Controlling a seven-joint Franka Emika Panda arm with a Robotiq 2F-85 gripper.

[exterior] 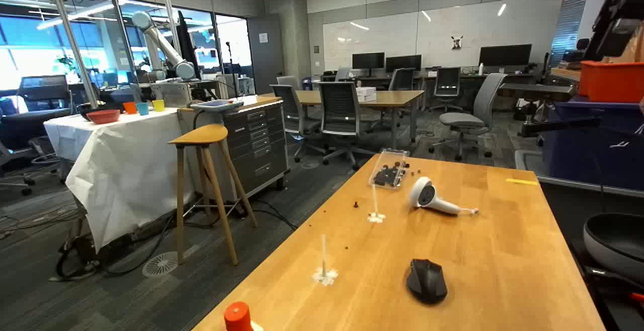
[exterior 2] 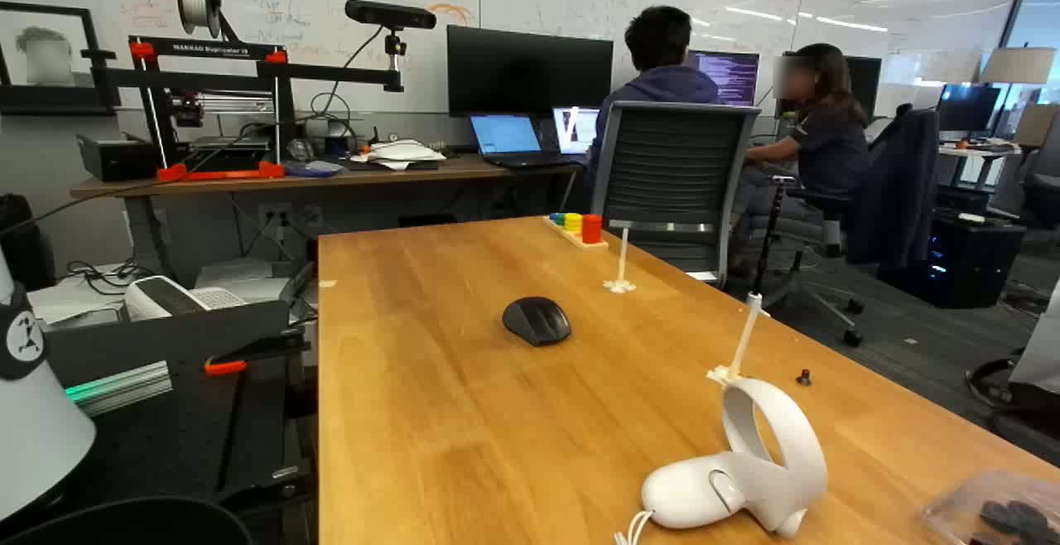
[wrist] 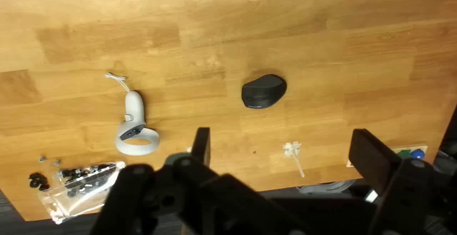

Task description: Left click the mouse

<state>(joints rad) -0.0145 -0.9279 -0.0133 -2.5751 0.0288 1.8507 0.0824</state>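
Clear bag (wrist: 69,205), dark parts (wrist: 95,178) inside, mouse (wrist: 264,91)

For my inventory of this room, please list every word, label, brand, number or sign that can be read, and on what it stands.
"WANHAO Duplicator": the 3D printer's top bar; what follows is blurred.
Too small or blurred to read:
lettering on the mouse
handwriting on the whiteboard
text on the purple screen
the laptop screen
the paper on the door
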